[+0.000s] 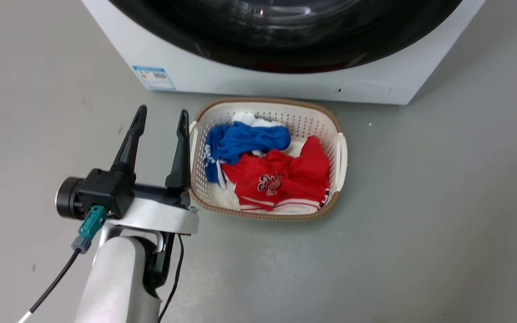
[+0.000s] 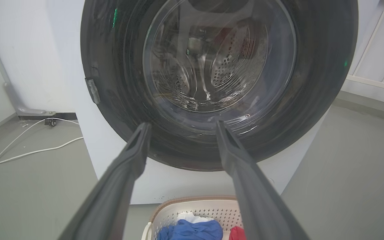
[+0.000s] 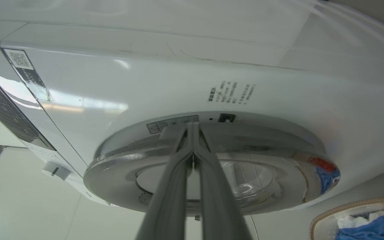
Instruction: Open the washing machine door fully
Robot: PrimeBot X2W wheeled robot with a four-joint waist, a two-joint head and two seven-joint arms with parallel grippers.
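Observation:
The washing machine door is a wide glossy black ring around a clear glass bowl, standing slightly ajar from the white machine front. In the head view its lower arc runs along the top edge. My left gripper is open and holds nothing, held level high above the floor; in its own view it points at the door's lower half, well short of it. My right gripper is shut, fingers pressed together, tips at the door's rim by the gap to the machine front.
A cream laundry basket with blue, red and white clothes stands on the grey floor right before the machine. White cables lie on the floor left of the machine. The control panel shows in the right wrist view.

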